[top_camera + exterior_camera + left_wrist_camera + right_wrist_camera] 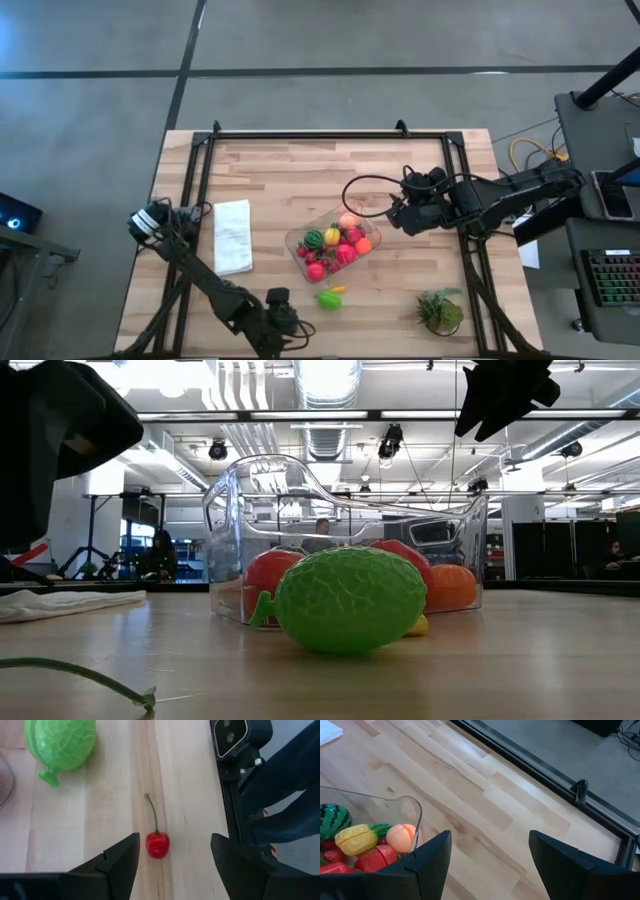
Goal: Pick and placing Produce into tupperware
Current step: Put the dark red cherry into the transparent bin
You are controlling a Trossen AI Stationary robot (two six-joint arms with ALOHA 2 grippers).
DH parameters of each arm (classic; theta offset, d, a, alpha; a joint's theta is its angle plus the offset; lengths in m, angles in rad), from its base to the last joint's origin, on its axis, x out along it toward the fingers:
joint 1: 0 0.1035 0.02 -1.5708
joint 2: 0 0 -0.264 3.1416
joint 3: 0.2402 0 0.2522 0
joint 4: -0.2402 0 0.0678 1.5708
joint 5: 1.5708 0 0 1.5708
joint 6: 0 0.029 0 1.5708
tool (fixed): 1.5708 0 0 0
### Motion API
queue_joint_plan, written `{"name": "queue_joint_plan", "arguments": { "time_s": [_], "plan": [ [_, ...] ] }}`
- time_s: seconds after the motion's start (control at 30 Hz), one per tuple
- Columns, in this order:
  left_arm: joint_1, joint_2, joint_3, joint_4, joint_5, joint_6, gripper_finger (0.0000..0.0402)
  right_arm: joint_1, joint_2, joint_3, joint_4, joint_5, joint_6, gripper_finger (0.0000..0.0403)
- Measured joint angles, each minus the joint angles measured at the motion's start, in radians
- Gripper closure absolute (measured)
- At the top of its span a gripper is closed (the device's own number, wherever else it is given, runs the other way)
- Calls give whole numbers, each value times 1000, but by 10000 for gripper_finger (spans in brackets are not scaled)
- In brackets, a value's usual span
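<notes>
The clear tupperware point(335, 245) stands mid-table, holding a striped melon point(332, 820), a yellow piece point(355, 840), a peach-orange fruit point(401, 836) and red pieces point(375, 857). A lime green fruit point(328, 298) lies on the wood just near of it, with a small yellow piece point(338, 290) beside it. A red cherry point(157, 845) with a green stem lies on the table between the open fingers of my left gripper point(172, 855), which hovers at the near edge point(285, 322) without touching it. My right gripper point(395, 215) is open above the tupperware's far right corner point(395, 805).
A white folded cloth point(233, 235) lies left of the tupperware. A spiky green plant tuft point(440, 310) sits near the right near corner. A black frame rail point(235, 785) runs along the table edge close to the cherry. Bare wood stretches along the far side point(330, 165).
</notes>
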Motion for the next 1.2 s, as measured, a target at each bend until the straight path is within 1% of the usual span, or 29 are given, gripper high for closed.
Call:
{"name": "queue_joint_plan", "arguments": {
  "time_s": [0.13,0.3,0.5,0.83,1.2],
  "plan": [
    [0,19,1,5,2,0,171,0,0,0,0,0,0,145],
    [0,60,3,34,39,0,171,0,0,-10,0,0,0,145],
    [2,64,5,34,-1,-1,171,0,0,-29,0,-1,22,145],
    [2,66,5,65,-2,-1,171,0,0,-33,0,-3,26,145],
    [3,103,4,108,1,-1,171,0,0,-33,1,-3,26,145]
  ]
}}
